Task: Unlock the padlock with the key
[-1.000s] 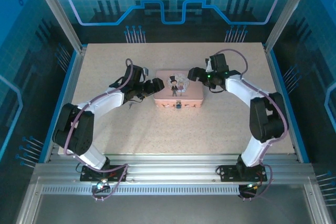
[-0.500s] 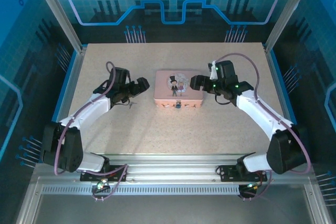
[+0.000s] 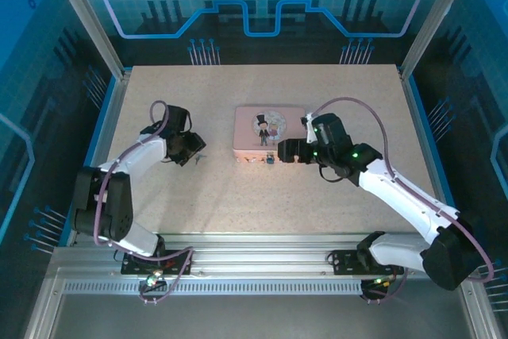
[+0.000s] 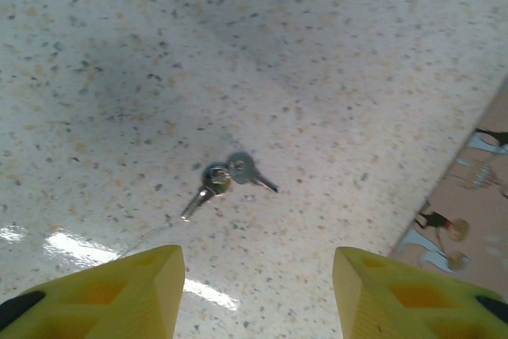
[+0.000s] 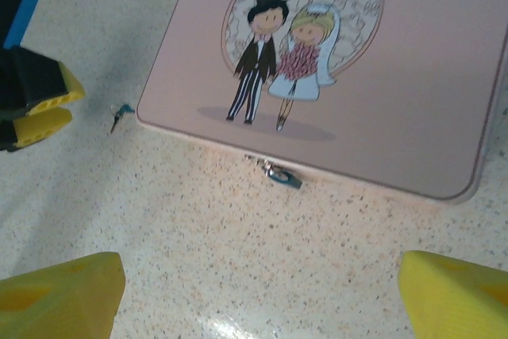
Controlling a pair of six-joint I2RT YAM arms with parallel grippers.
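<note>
Since a second ago the left gripper (image 3: 193, 151) has drawn away from the left side of the pink rectangular tin box (image 3: 270, 134) with the bride-and-groom picture on its lid. It now sits further left and nearer, over the pair of small silver keys on a ring (image 4: 226, 176). The right gripper (image 3: 286, 151) has also moved, from the far right side of the tin box to its near right corner, and that arm is now stretched out across the speckled beige table (image 3: 262, 212). The tin box itself lies where it did.

Counted: two arms, two grippers, one tin box, one tiny dark metal padlock (image 5: 282, 175) and two keys joined by one ring.

The padlock hangs at the middle of the tin box's near edge, on the clasp, just left of the right gripper. The keys lie flat on the table, left of the tin box and apart from it, untouched.

In the left wrist view the yellow fingers (image 4: 151, 291) stand apart with nothing between them, and the keys lie just beyond the tips. The right gripper's jaws are spread wide and empty, pointing at the padlock from the right.
</note>
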